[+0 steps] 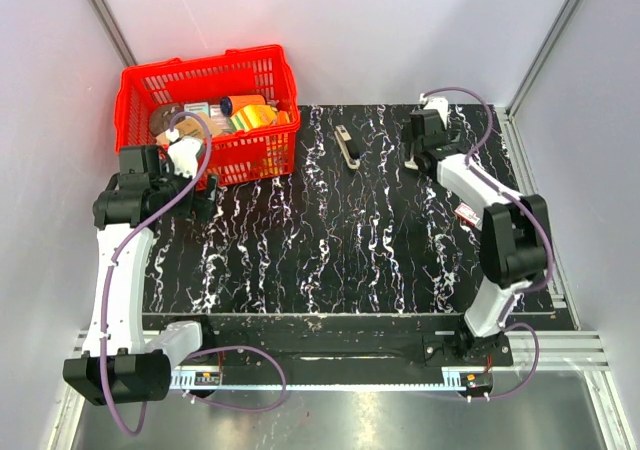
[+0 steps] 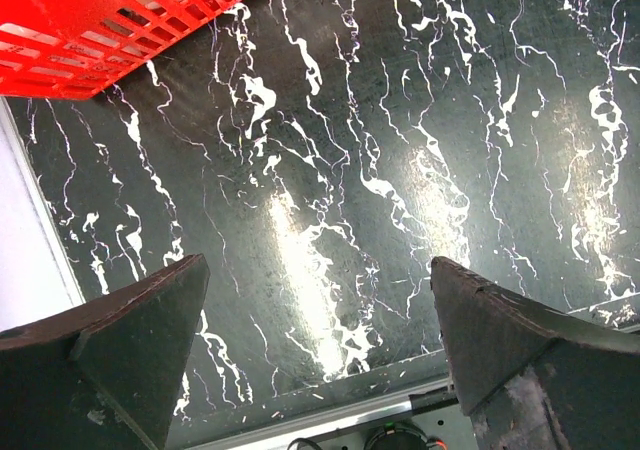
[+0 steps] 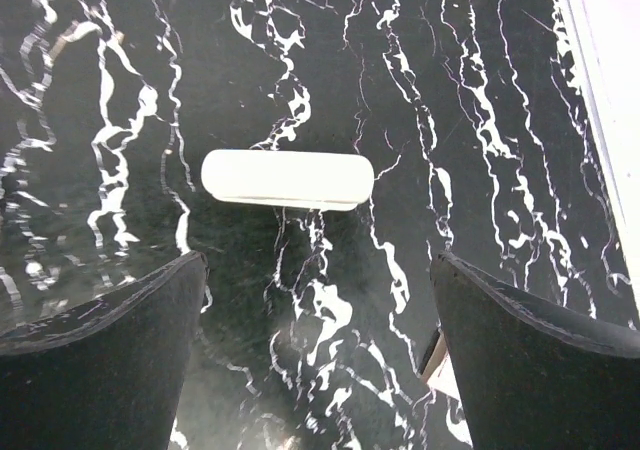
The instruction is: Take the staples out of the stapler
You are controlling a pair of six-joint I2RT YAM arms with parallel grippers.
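Observation:
The stapler, a slim black bar with a pale beige end, lies on the black marbled mat at the back centre, in the top view only. My right gripper is to its right, open and empty. In the right wrist view its fingers stand wide apart above bare mat, with a white oblong stick lying crosswise just ahead. My left gripper is far to the left beside the basket. It is open and empty over bare mat in the left wrist view.
A red plastic basket with several items stands at the back left; its corner shows in the left wrist view. A small pinkish-red box lies near the mat's right edge; its corner shows by my right finger.

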